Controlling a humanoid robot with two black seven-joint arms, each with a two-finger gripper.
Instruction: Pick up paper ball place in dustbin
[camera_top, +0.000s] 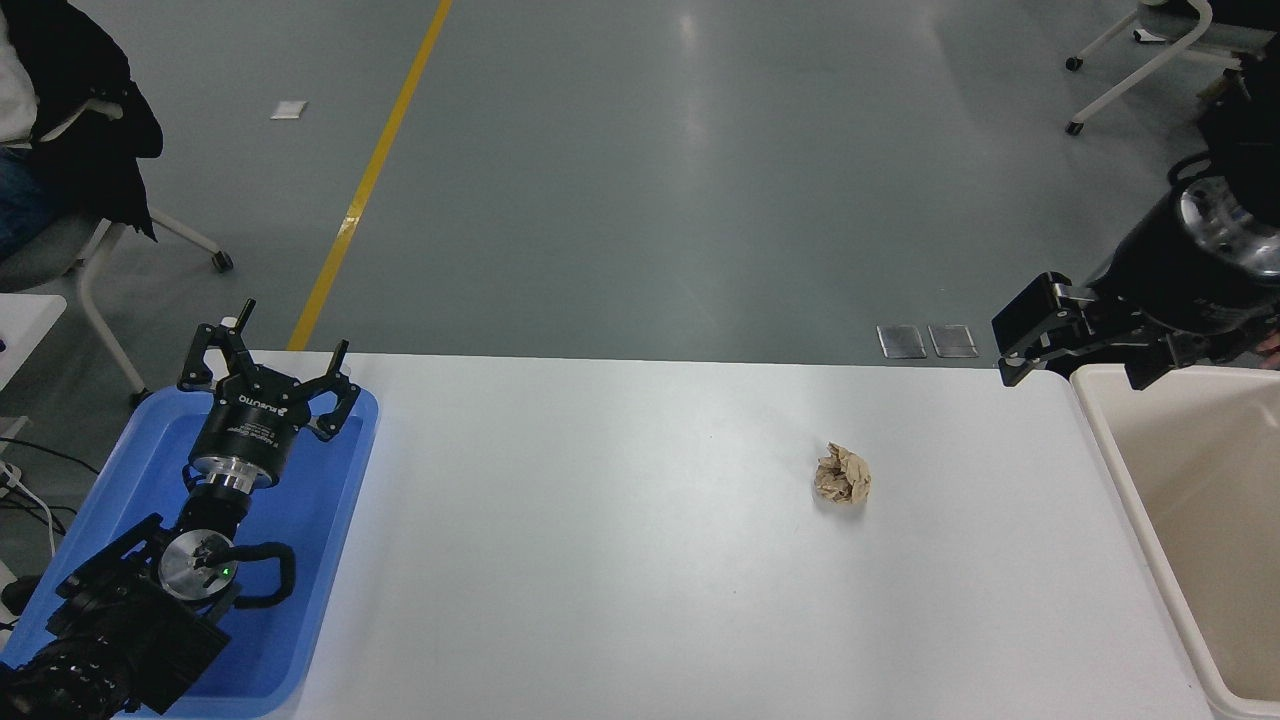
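Observation:
The tan-brown paper ball (842, 474) lies alone on the white table (600, 540), right of the middle. The cream-beige dustbin (1100, 440) stands at the table's right end, cut off by the picture's edge, and what shows of its inside is empty. My right gripper (1006, 350) hangs at the table's far right corner, just left of the dustbin's far rim, up and to the right of the ball. It is open and empty. My left gripper (268, 345) is parked at the lower left, open and empty.
A shallow blue tray (330, 560) lies at the table's left end under the left arm. A seated person shows at the top left edge. Wheeled chairs stand on the grey floor at the top left and top right.

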